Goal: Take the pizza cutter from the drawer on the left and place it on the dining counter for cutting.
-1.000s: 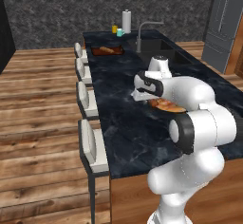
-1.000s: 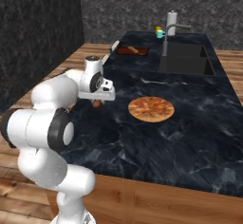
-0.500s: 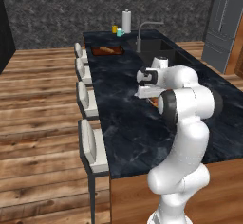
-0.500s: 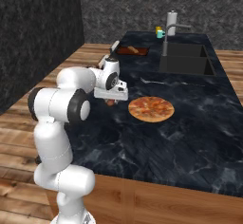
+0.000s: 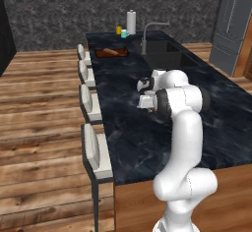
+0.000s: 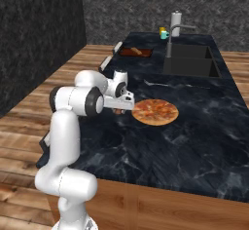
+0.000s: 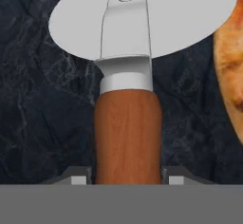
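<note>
Item: pizza cutter (image 7: 127,99), wooden handle and round steel wheel, sitting in the claw (image 7: 127,178), whose two fingertips (image 7: 79,176) are pinching the handle from either side, the wheel pointing away over the dark marble table (image 6: 204,126). Claw (image 6: 124,106) is hanging low over the table's left half, just left of the pizza (image 6: 154,111), whose edge (image 7: 231,71) is showing beside the wheel. Also lying on the table: sink (image 6: 190,61) with faucet (image 6: 176,31) at the far end, white-backed stools (image 5: 97,150) standing along the left edge.
</note>
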